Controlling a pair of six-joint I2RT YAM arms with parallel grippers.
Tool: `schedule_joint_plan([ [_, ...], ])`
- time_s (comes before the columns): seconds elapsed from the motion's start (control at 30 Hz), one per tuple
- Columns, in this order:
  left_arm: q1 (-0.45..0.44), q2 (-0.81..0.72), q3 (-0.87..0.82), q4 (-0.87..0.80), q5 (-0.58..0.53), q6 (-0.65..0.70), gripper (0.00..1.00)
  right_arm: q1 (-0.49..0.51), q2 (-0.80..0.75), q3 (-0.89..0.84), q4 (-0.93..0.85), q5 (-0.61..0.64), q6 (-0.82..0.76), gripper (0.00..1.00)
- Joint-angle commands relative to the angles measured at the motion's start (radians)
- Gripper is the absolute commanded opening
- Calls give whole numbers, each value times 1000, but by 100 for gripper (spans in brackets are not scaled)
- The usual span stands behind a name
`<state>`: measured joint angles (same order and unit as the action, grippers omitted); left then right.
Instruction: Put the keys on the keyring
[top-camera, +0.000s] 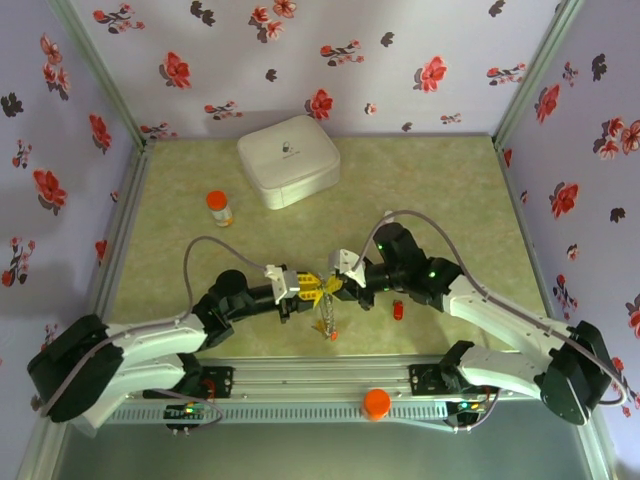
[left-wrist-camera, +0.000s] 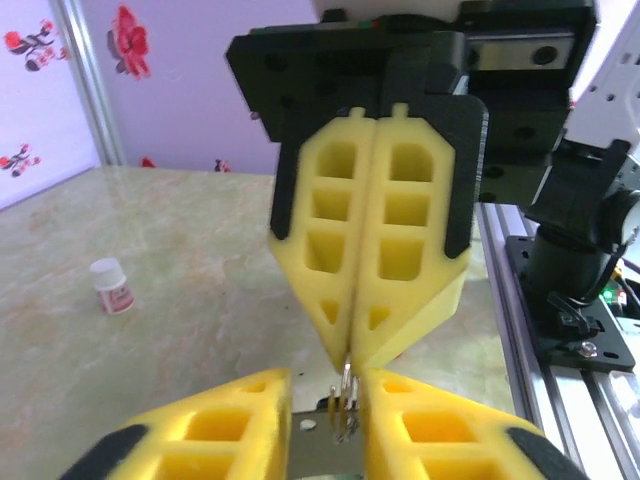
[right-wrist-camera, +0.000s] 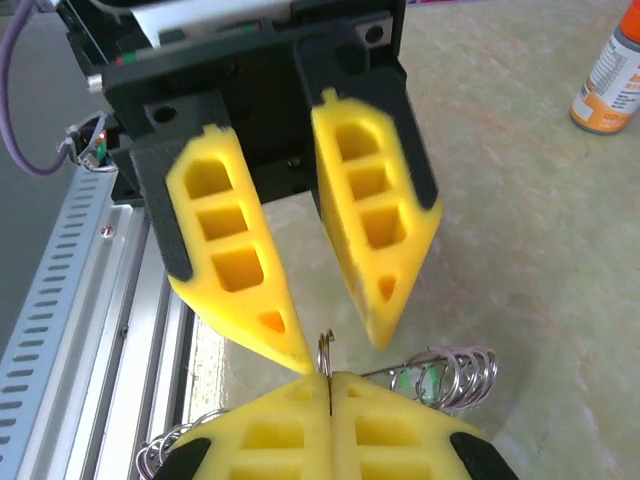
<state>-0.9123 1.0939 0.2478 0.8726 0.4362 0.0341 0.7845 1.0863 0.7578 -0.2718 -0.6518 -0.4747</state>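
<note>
My two grippers meet tip to tip above the front middle of the table. The right gripper (top-camera: 338, 283) (right-wrist-camera: 330, 400) is shut, its pads pinching the thin wire of the keyring (right-wrist-camera: 325, 352) (left-wrist-camera: 347, 385). The left gripper (top-camera: 312, 287) (left-wrist-camera: 328, 415) faces it and is open, its yellow fingers (right-wrist-camera: 245, 290) standing either side of the wire. The rest of the keyring hangs below as a chain-like loop (top-camera: 326, 315) with small keys (top-camera: 331, 333) on it. Beside my right fingers is a bunch of small rings (right-wrist-camera: 455, 375) with a green key head (right-wrist-camera: 413, 382).
A white rounded case (top-camera: 288, 160) sits at the back. An orange-capped pill bottle (top-camera: 219, 208) (right-wrist-camera: 610, 75) stands at the left. A small red item (top-camera: 399, 310) lies right of the grippers. A small white bottle (left-wrist-camera: 112, 285) stands on the table. The metal rail (top-camera: 320, 375) runs along the near edge.
</note>
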Motion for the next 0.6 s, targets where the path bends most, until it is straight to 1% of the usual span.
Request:
schedule_joint_plan([
  [0.0, 0, -87, 88, -249, -50, 44, 28, 8, 17, 132, -142, 71, -85, 0],
  [0.07, 1, -116, 106, -366, -63, 70, 27, 18, 46, 192, -221, 97, -117, 0],
  [0.17, 1, -137, 111, -409, -76, 79, 28, 40, 81, 248, -288, 131, -165, 0],
  [0.3, 1, -125, 147, -473, -77, 106, 30, 54, 106, 288, -305, 141, -187, 0],
  [0.57, 9, -108, 180, -459, -57, 125, 27, 88, 155, 355, -378, 165, -235, 0],
])
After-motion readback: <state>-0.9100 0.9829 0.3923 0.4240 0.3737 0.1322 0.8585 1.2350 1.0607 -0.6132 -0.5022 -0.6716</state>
